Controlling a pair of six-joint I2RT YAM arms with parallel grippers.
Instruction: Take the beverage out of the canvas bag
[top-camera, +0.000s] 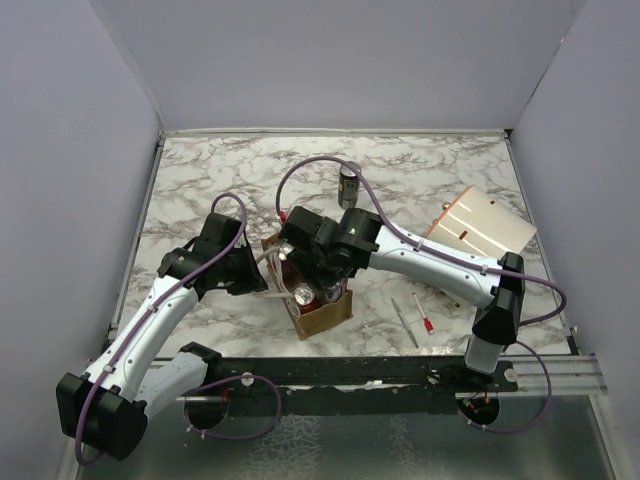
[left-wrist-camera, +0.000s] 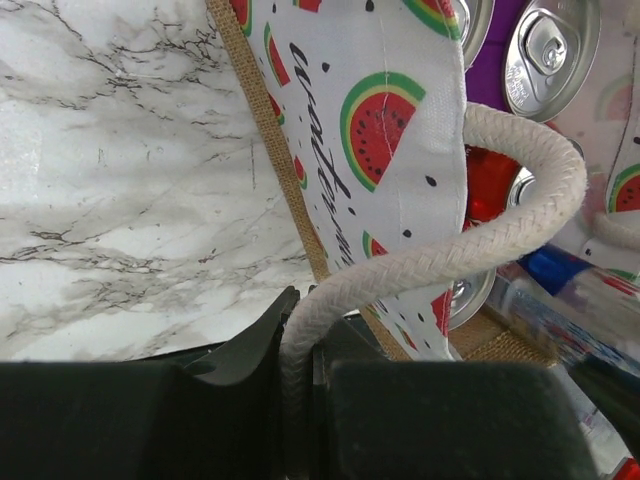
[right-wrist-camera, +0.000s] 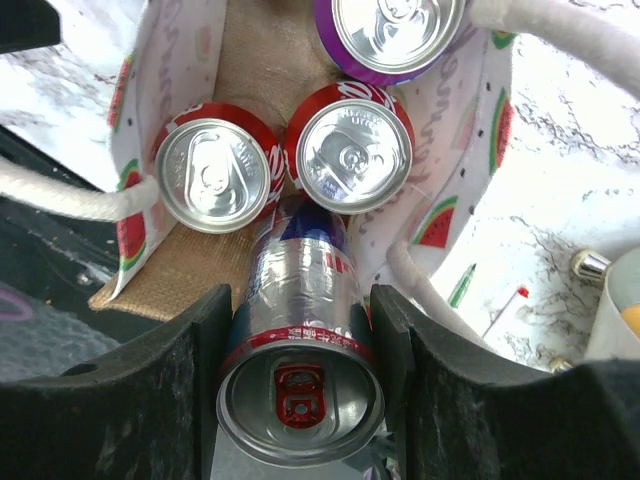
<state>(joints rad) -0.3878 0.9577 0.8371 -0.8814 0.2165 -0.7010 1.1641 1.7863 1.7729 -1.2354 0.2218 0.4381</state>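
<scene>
Top view: the canvas bag (top-camera: 326, 318) stands upright on the marble table (top-camera: 430, 165), centre and towards the near edge, with both arms reaching to it. Only this view gives the surroundings. A lone can (top-camera: 348, 186) stands behind the bag, a cream cylinder (top-camera: 482, 225) with red lines lies to the right, and two pens (top-camera: 405, 322) lie near the front rail. Jaw state is unreadable from here because the wrist housings cover the fingers.

Left wrist view: the left gripper (left-wrist-camera: 305, 335) has its jaws pinched together on the white rope handle (left-wrist-camera: 500, 235), which loops up from between the fingers. The bag's watermelon-print outer side shows here but not from above.

Right wrist view: the right gripper (right-wrist-camera: 300, 300) has its jaws clamped on either side of the beverage (right-wrist-camera: 300, 400), a blue-and-silver can with a red tab. Its top faces the camera, over the bag's open mouth. Below it are two red cans (right-wrist-camera: 215, 175) side by side and a purple can (right-wrist-camera: 395, 30), which is cut off by the top edge.

The held can's base is hidden behind its own body. I cannot tell whether it is clear of the rim or resting among the others.
</scene>
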